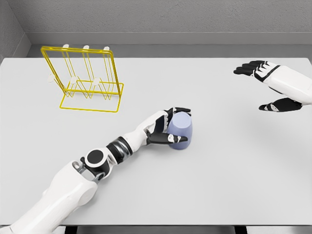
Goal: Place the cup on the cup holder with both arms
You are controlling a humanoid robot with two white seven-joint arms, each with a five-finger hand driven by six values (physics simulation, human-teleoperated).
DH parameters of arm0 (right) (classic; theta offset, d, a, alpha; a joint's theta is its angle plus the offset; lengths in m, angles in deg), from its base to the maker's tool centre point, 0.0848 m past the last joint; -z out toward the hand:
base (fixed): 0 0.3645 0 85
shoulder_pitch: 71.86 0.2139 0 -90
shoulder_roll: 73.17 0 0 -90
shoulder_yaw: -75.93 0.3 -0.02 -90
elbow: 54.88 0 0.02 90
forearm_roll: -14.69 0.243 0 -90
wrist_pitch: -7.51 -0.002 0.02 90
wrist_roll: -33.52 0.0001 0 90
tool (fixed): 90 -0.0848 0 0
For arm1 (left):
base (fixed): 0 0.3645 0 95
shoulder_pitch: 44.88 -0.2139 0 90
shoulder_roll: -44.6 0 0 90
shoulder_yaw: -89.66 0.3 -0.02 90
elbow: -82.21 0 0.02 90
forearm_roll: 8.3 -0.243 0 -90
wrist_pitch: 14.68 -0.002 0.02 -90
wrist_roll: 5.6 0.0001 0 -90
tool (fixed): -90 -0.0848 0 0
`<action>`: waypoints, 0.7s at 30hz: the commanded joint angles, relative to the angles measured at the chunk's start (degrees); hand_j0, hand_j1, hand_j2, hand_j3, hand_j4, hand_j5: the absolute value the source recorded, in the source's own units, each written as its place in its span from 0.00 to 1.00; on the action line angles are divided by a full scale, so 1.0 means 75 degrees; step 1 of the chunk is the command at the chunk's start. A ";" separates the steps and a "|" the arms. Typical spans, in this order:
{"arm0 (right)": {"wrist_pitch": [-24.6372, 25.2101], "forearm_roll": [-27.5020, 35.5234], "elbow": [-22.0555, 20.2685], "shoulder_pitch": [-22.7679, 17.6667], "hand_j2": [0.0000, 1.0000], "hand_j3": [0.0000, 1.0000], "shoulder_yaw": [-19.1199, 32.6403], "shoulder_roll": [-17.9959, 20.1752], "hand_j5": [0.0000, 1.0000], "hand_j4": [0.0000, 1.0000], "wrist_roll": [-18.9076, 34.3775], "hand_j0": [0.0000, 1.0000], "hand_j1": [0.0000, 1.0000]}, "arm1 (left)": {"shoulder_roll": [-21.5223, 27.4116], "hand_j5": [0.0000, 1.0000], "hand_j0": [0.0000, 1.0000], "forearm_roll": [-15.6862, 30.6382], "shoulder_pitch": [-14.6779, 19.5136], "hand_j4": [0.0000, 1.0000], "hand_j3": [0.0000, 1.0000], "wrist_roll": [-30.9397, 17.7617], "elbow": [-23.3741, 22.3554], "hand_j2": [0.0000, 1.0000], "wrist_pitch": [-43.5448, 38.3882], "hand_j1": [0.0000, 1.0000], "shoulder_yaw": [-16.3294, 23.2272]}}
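Note:
A pale lavender cup point(181, 129) stands on the white table point(234, 185) near the middle, mouth down as far as I can tell. My left hand point(171, 125) wraps it from the left, thumb low on its front and fingers reaching around its far side. The yellow wire cup holder point(87, 80) with white-tipped pegs stands at the back left, well apart from the cup. My right hand point(265, 87) hovers at the right edge, fingers spread and holding nothing.
Grey walls close the scene beyond the table's far edge. Wide bare tabletop lies between the cup and the holder, and across the front and right.

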 commanded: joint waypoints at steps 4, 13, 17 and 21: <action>0.0023 0.0054 -0.0002 0.0000 1.00 1.00 0.0001 0.0006 1.00 1.00 -0.0004 1.00 1.00 | 0.0013 0.68 0.68 -0.0136 -0.0035 0.68 0.68 -0.0017 0.0009 0.68 0.0032 0.68 -0.0011; 0.0023 0.0054 -0.0002 0.0000 1.00 1.00 0.0001 0.0006 1.00 1.00 -0.0004 1.00 1.00 | 0.0036 0.68 0.68 -0.0077 -0.0269 0.68 0.68 -0.0005 0.0642 0.68 -0.0003 0.68 -0.0492; 0.0023 0.0054 -0.0002 0.0000 1.00 1.00 0.0001 0.0006 1.00 1.00 -0.0004 1.00 1.00 | 0.0083 0.68 0.68 -0.0065 -0.0410 0.68 0.68 -0.0005 0.1111 0.68 -0.0003 0.68 -0.0550; 0.0023 0.0054 -0.0002 0.0000 1.00 1.00 0.0001 -0.0005 1.00 1.00 -0.0004 1.00 1.00 | 0.0154 0.68 0.68 -0.0065 -0.0598 0.68 0.68 -0.0005 0.1369 0.68 -0.0015 0.68 -0.0972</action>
